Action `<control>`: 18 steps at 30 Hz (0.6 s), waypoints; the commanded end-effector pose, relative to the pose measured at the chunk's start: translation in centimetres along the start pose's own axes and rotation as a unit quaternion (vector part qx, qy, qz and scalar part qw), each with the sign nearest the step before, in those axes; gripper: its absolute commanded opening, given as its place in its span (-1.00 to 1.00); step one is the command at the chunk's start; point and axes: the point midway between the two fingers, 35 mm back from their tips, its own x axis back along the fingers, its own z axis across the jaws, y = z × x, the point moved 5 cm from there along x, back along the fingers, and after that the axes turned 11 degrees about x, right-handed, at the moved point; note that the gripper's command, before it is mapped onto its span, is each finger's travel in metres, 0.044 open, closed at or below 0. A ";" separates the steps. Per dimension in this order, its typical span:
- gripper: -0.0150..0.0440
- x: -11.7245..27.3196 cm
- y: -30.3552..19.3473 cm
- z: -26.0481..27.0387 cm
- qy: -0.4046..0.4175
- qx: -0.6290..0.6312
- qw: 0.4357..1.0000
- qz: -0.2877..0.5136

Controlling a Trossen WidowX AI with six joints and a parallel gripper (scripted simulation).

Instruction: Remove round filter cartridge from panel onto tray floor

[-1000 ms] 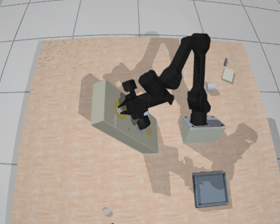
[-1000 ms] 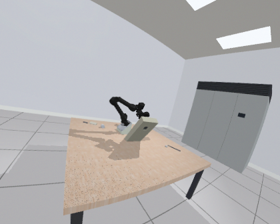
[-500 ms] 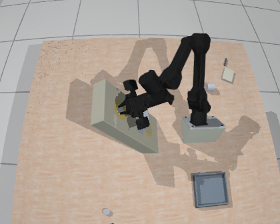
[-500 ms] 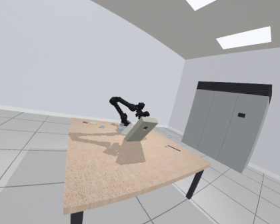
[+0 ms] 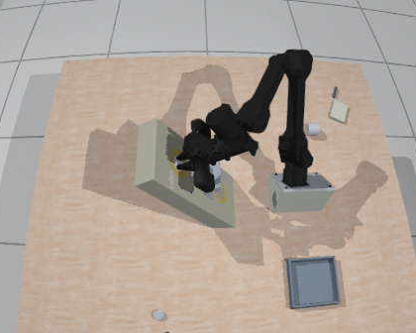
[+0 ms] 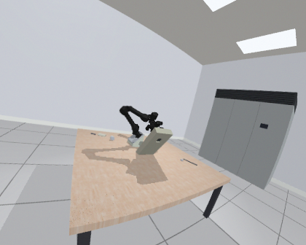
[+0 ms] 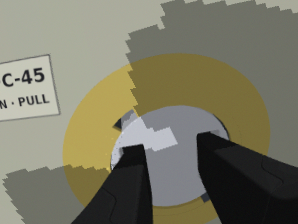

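- Now from the top, the gripper (image 5: 180,165) (image 7: 168,144) meets the tilted service panel (image 5: 147,154) (image 6: 154,142) (image 7: 30,30), left of the arm base; tray (image 5: 313,282) near right.
- Exterior: the arm (image 6: 135,112) leans over the panel.
- Wrist: fingertips grip the filter cartridge (image 7: 172,170) by its slots, inside the yellow ring (image 7: 90,125).

bright overhead light, hard jagged-edged shadows, slight blur

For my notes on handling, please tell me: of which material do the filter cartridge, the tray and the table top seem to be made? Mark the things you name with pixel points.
Filter cartridge (image 7: 172,175): perhaps metal or smooth plastic; even pale grey face, no grain.
Tray (image 5: 288,289): likely painted metal or plastic; uniform blue-grey, matt look.
Table top (image 5: 95,258) (image 6: 110,197): wood or wood-look laminate; light brown, streaky grain.
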 end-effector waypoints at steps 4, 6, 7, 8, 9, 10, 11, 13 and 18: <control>-0.49 -0.5 -0.1 0.0 0.003 -0.119 0.993 0.004; -0.49 -0.5 -0.1 0.0 0.002 -0.154 0.988 0.004; -0.49 -0.5 -0.1 0.0 0.002 -0.171 0.985 0.004; -0.49 -0.5 -0.1 0.0 0.002 -0.188 0.982 0.004; -0.49 -0.5 -0.1 0.0 0.002 -0.205 0.979 0.004; -0.49 -0.5 -0.1 0.0 0.002 -0.222 0.975 0.004; -0.49 -0.5 -0.1 0.0 0.002 -0.239 0.971 0.004; -0.49 -0.5 -0.1 0.0 0.002 -0.273 0.962 0.004; -0.49 -0.4 -0.1 0.0 0.002 -0.356 0.935 0.005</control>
